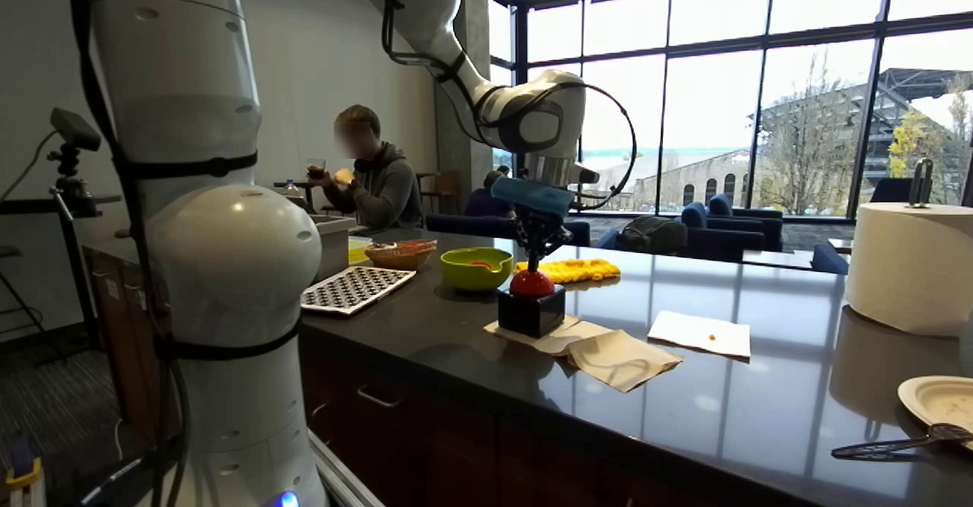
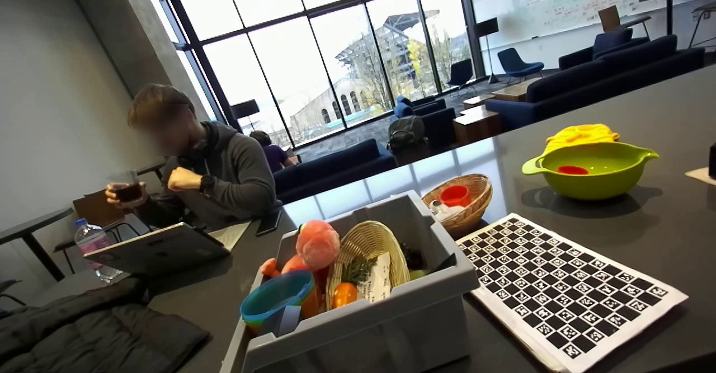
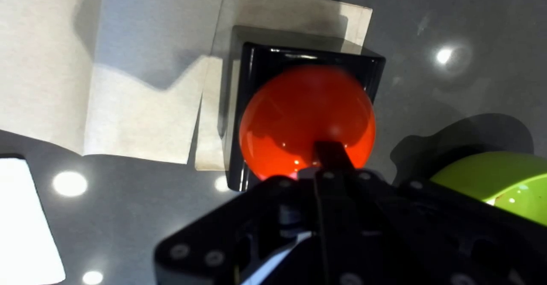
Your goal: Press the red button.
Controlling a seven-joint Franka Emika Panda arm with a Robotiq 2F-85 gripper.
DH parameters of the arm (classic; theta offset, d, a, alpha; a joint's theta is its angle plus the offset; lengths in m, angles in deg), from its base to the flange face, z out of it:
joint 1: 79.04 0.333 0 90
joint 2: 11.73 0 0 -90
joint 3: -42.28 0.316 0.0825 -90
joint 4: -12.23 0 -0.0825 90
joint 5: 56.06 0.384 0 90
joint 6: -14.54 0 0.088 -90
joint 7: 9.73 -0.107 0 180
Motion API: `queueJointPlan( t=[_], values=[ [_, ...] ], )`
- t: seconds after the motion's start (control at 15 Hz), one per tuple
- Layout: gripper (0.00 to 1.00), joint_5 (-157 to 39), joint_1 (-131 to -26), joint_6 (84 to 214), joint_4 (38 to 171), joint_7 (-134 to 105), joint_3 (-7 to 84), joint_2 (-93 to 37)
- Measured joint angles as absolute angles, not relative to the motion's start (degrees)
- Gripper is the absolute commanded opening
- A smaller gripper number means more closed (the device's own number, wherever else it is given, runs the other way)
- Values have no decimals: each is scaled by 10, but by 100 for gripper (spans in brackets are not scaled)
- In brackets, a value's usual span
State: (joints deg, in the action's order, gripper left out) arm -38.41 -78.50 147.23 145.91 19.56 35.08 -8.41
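- The gripper (image 1: 534, 264) is clenched, its fingers (image 3: 333, 157) together, pointing down at the button (image 3: 299, 114). The tips appear to meet the red dome; whether it is pushed in, I cannot tell.
- The button sits on a black base (image 1: 530, 315), which stands on brown napkins (image 1: 623, 359) on the counter (image 1: 768, 416).
- Near the base is a green bowl (image 1: 467, 270) with something red in it, and a yellow object (image 1: 585, 270) lies just beside the bowl.
- The whiteboard (image 2: 559, 6) bears lines of red handwriting, too small to read.
- In the gray box (image 2: 414, 322), a paper strip (image 2: 380, 278) inside a basket (image 2: 372, 236) carries dark writing, too blurred to make out.
- The laptop (image 2: 159, 250) has a small mark on its lid, illegible.
- The bottle (image 2: 92, 241) wears a pink label, its details too small to tell.
- The board (image 2: 565, 289), beside the box, shows black squares alternating with small coded patterns.
- A white napkin (image 1: 692, 332) holds an orange crumb (image 1: 712, 337).
- A paper roll (image 1: 908, 271) stands near a plate (image 1: 942, 400).
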Motion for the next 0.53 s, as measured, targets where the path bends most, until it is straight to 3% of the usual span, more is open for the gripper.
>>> queueJointPlan(
  t=[0.47, 0.53],
  values=[
    [0, -384, -787, 1468, 1456, 192, 352, -86],
    [8, -384, -787, 1468, 1456, 192, 352, -86]
  ],
)
